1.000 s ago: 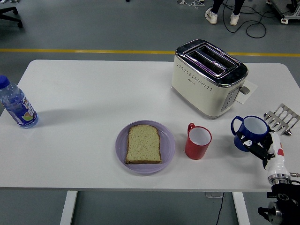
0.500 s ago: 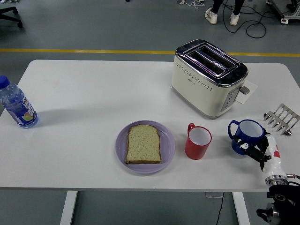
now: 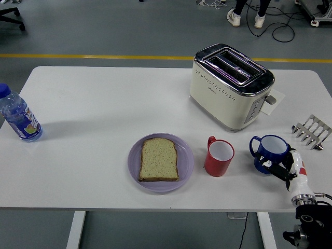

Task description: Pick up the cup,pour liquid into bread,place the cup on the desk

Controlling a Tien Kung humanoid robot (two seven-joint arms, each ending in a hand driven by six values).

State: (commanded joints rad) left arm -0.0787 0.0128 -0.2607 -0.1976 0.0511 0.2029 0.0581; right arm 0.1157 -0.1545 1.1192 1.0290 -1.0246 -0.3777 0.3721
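A blue cup (image 3: pixel 270 152) is gripped by the right robot hand (image 3: pixel 282 168) near the desk's (image 3: pixel 104 104) right near corner, upright, mouth up, handle turned left; its inside looks white and no liquid can be made out. A red cup (image 3: pixel 218 156) stands just left of it, apparently empty. One bread (image 3: pixel 159 159) slice lies flat on a purple plate (image 3: pixel 187 163) by the near edge. A toaster (image 3: pixel 231 85), a rack (image 3: pixel 311 131) and a bottle (image 3: pixel 18 117) at the left edge are seen. The floor is grey with a yellow line (image 3: pixel 93 56).
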